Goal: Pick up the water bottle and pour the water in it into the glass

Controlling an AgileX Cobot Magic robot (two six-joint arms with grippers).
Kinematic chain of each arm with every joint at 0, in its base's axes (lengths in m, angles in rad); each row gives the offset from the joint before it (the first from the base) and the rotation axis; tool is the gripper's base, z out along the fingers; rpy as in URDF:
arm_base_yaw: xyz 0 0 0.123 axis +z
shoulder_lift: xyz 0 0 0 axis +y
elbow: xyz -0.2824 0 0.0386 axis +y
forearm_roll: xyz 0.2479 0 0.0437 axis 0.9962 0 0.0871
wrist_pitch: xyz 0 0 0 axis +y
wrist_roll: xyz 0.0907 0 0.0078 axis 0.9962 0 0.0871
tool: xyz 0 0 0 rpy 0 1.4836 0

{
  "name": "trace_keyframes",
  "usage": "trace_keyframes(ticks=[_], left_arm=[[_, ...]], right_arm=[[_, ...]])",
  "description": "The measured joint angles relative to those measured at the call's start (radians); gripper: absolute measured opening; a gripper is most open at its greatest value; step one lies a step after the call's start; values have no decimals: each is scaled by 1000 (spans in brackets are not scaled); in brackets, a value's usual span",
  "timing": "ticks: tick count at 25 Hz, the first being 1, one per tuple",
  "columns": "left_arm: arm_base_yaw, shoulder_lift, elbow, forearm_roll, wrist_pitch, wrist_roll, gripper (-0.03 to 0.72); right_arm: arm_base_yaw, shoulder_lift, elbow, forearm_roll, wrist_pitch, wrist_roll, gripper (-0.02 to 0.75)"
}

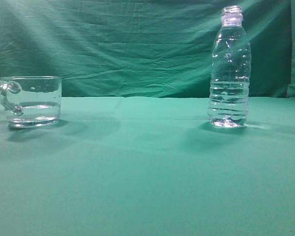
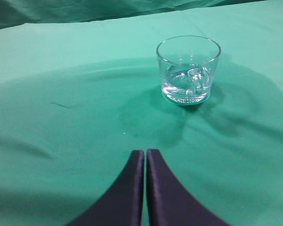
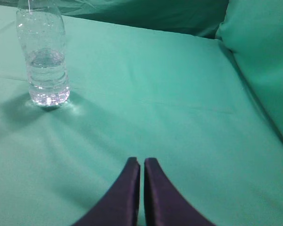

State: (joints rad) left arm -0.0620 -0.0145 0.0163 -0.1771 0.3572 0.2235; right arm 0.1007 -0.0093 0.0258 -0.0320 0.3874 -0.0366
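- The water bottle [image 1: 229, 69] stands upright on the right of the green cloth [image 1: 147, 172] in the exterior view, its neck uncapped.
- In the right wrist view the bottle [image 3: 43, 61] sits at the far left, its neck cut off by the top edge.
- The water [image 3: 47, 75] fills the ribbed lower part of the bottle; in the exterior view the level is hard to make out through the clear plastic.
- The glass [image 1: 32, 101] stands upright at the far left, well apart from the bottle, its handle facing left. A shallow layer of clear liquid shows at its bottom.
- In the left wrist view the glass [image 2: 188, 69] sits ahead and to the right of the fingertips, untouched.
- The left gripper [image 2: 145, 153] has its dark fingers pressed together, holding nothing.
- The right gripper [image 3: 141, 161] is likewise closed on nothing, a thin slit between the tips.
- Neither arm appears in the exterior view.
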Motion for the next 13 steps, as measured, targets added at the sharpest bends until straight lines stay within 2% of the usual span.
trace_keyframes(ticks=[13], left_arm=[[0, 0, 0, 0, 0, 0, 0]], right_arm=[[0, 0, 0, 0, 2, -2, 0]])
